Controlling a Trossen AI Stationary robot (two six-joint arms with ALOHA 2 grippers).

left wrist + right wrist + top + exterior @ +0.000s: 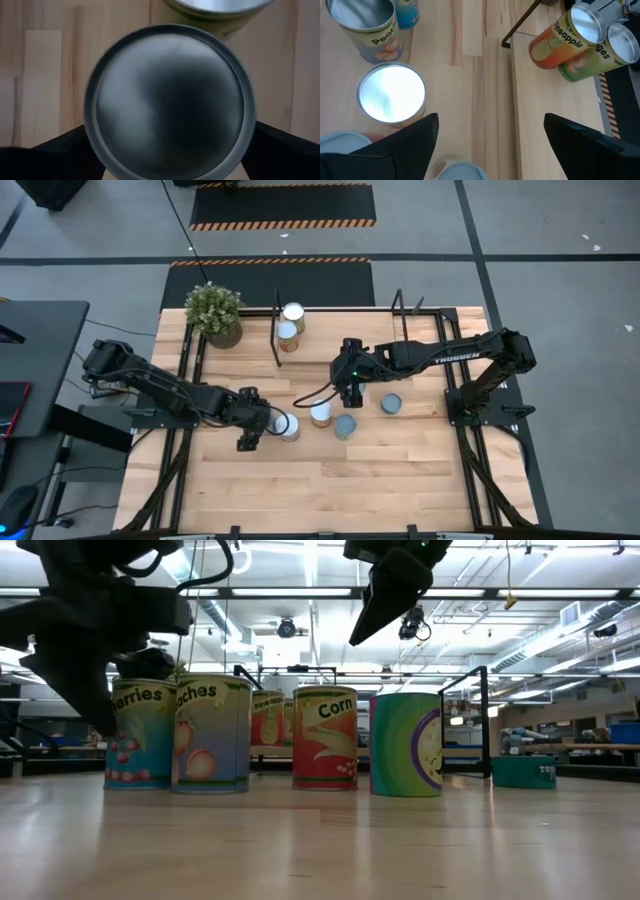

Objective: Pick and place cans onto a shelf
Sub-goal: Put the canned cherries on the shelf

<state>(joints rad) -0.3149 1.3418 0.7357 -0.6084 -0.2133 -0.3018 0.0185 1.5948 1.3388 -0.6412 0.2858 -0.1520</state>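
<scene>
My left gripper [252,426] is low over the blue Cherries can [140,735], open, with one finger on each side of the can's silvery top [170,100]. The Peaches can [288,425], the Corn can [320,412], a green can [345,426] and a low teal tin [392,402] stand upright on the table to its right. The Pineapple can [560,40] and one more can [600,55] stand at the left end of the shelf [276,340]. My right gripper [490,145] is open and empty, raised between the table's cans and the shelf. My left gripper comes at the Cherries can from above, pointing down, with a finger [55,155] beside each side of the rim. The can stands upright on the table. I cannot tell whether the fingers touch its wall.
A potted green plant [215,312] stands at the far left, beside the shelf's left black frame. The shelf's right frame [400,310] is at the far right. Bare wood lies along the table's near edge [330,490].
</scene>
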